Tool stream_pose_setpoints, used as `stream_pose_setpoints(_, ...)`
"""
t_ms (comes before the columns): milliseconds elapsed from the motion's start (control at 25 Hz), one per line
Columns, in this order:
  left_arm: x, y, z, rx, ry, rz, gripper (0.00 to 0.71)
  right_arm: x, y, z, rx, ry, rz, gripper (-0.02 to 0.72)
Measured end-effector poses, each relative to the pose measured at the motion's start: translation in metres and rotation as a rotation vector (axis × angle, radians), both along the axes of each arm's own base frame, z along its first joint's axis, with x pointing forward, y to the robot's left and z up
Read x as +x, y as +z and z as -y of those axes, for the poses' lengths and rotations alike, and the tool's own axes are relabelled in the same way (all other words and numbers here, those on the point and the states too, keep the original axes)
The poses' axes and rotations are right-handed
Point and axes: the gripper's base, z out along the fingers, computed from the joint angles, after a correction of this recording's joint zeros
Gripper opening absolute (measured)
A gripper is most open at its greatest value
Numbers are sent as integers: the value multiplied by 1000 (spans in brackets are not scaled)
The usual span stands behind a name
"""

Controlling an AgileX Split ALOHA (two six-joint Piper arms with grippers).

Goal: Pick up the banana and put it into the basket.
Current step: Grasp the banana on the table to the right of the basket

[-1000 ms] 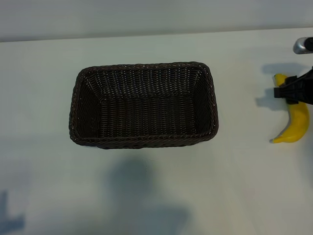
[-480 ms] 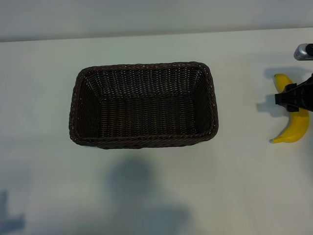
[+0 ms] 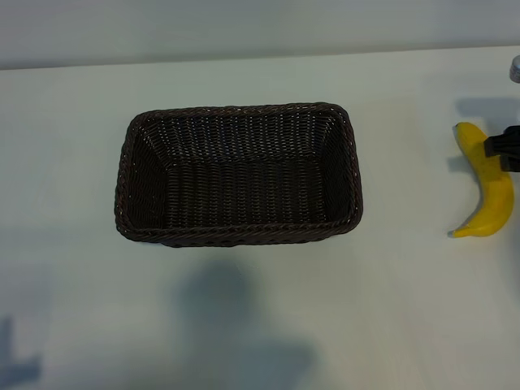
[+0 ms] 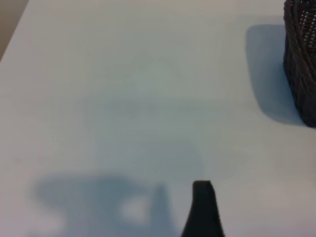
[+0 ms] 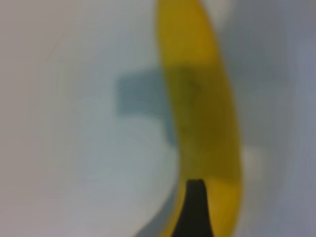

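Lying at the right edge of the exterior view, the curved, plain yellow banana (image 3: 487, 191) is seen flat on the pale, matte worktop (image 3: 260, 309), one end pointing to the lower left and the other end upward. A second ago the black right gripper (image 3: 504, 152) crossed the banana's upper half; now it has drawn back toward the right border, so that only a dark part of it is visible beside the fruit, and more of the yellow skin is uncovered. The banana itself has not shifted in that time. This is judged to mean that no grasp has been made yet: the pick-up is still to come, and the gripper is probably being re-aimed over the fruit.

In the right wrist view the banana (image 5: 200, 113) fills the middle of the frame, smooth and unmarked apart from a shadow band across it, with one dark fingertip just in front of it. The right gripper's fingers are spread wide apart and nothing is held between them.

The rectangular, dark brown woven wicker basket (image 3: 130, 175) stands at the centre of the exterior view, well apart from the banana, with nothing inside. The left gripper (image 4: 203, 210) is parked over bare worktop, near the basket's outer wall, its fingers also spread and holding nothing.
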Motion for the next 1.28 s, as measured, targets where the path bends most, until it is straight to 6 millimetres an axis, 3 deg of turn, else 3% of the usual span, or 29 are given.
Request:
stream_pose_setpoints(360,0,0,0,0,0,0,579,1,0,-11,13,36,7,605)
stream_pose_setpoints(1280,0,0,0,1,-1,0,579,16,-52,-12,2,52,-48,601)
